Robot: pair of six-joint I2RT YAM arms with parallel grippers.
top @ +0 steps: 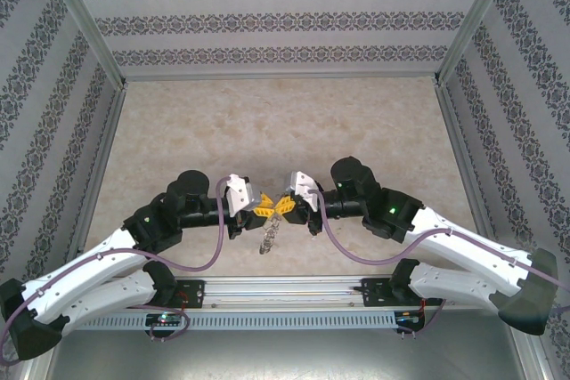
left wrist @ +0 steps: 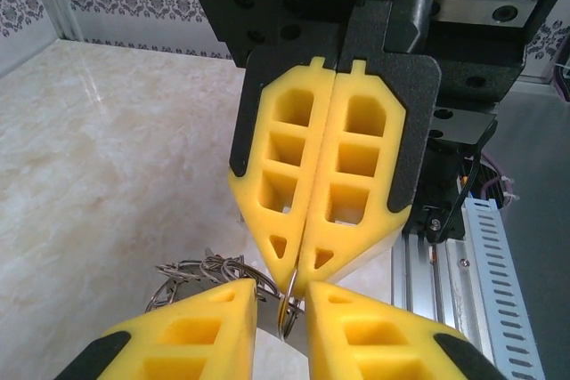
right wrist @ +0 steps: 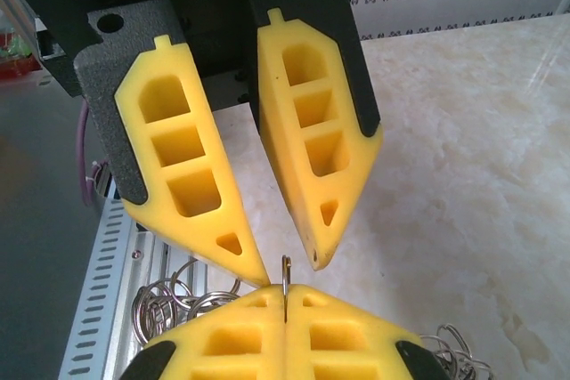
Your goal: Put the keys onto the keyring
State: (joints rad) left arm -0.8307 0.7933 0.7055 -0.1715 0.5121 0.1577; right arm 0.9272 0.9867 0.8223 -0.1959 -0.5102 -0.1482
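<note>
My two grippers meet tip to tip well above the table's near middle. The right gripper [top: 287,206] [right wrist: 285,293] is shut on a thin wire loop [right wrist: 286,264] of the keyring. The rest of the keyring [top: 269,238] [left wrist: 200,271] [right wrist: 165,304], a silvery bunch of coiled wire, hangs below the fingers. My left gripper [top: 258,206] [left wrist: 283,295] stands open by a narrow gap. The same loop [left wrist: 287,313] sits between its fingertips [right wrist: 258,273] without being pinched. The keys are out of view.
The beige marble tabletop [top: 285,122] stretches behind the grippers to the patterned walls. An aluminium rail [top: 285,289] and a perforated white strip [top: 285,319] [right wrist: 102,291] run along the near edge.
</note>
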